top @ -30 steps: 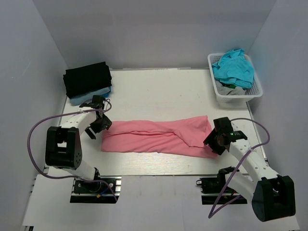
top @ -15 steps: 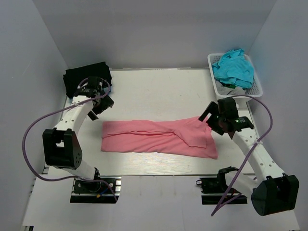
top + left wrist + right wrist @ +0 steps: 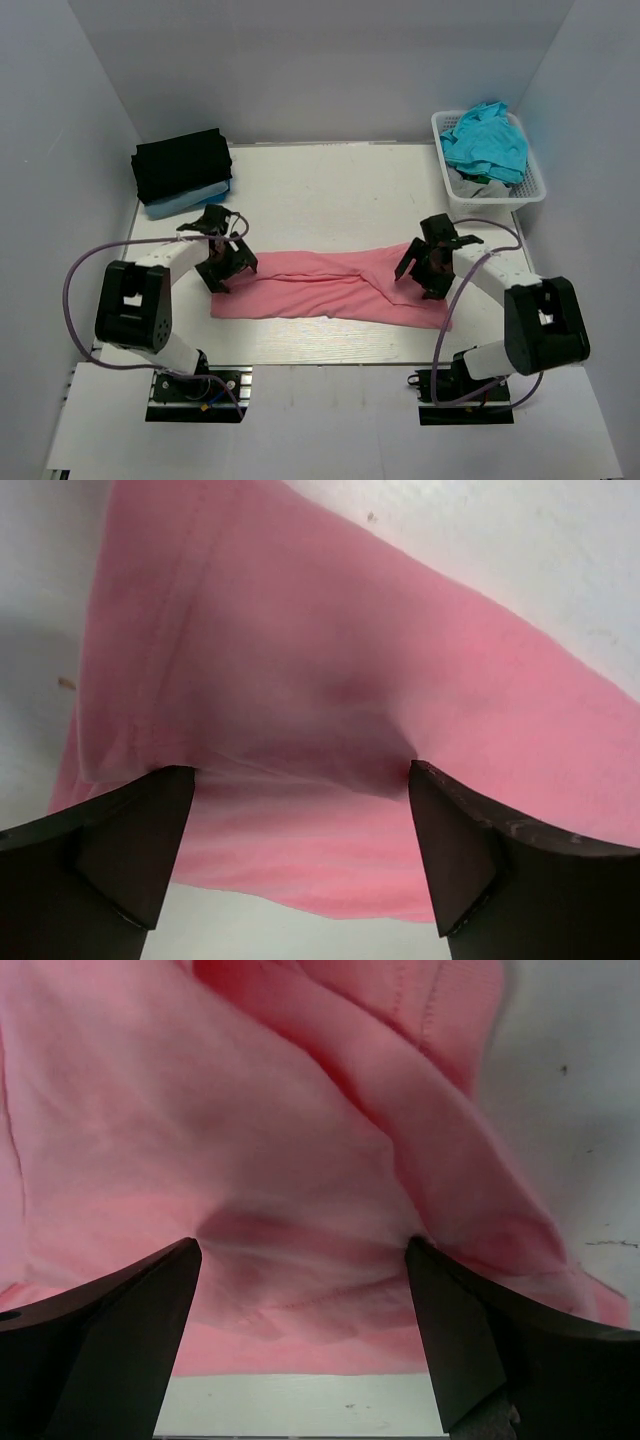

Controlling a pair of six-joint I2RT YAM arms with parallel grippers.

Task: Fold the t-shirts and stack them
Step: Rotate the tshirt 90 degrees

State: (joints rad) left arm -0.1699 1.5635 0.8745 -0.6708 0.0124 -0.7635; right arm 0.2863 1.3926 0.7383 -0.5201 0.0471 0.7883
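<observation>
**Could Grab Just One Layer**

Both spread wide, left hand (image 3: 300, 772) and right hand (image 3: 302, 1245), tips pressed into the two ends of the salmon-pink t-shirt (image 3: 320, 290) lying long across the tabletop (image 3: 330, 190). Might pinch only the top layer. Would then pull the fold open or leave it crooked.

A robotics lab test cell: plain white walls (image 3: 320, 70) box in a white surface (image 3: 330, 190), and two cabled robot arms (image 3: 165, 252) stand bolted on metal rail mounts (image 3: 190, 400) at its near edge.
</observation>
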